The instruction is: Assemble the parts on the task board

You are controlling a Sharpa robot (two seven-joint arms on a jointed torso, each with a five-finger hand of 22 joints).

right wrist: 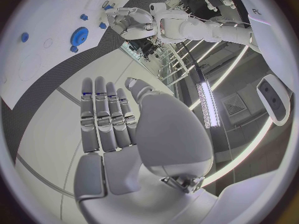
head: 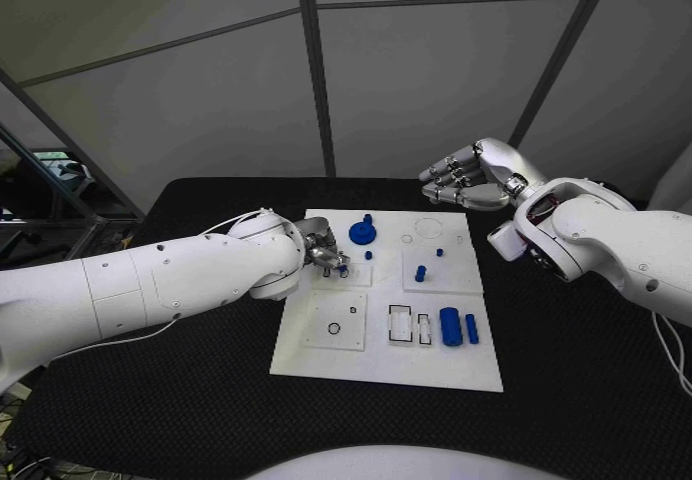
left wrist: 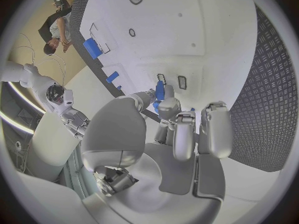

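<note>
A: Left hand (head: 326, 257) status?
B: It sits over the left part of the white board (head: 378, 355). The left wrist view shows a small blue peg (left wrist: 160, 90) pinched at its fingertips (left wrist: 169, 106); from the head view the blue of that peg shows there too.

A: Right hand (head: 473, 175)?
B: Raised beyond the board's far edge, above the black surface (head: 577, 340). Fingers extended side by side, nothing held.

A: Parts on the board?
B: A blue gear (head: 362, 233) near the far edge, two small pegs (head: 420, 272) mid-board, two blue cylinders (head: 451, 327) lying at the near right. Whether the pegs stand in holes cannot be resolved.
</note>
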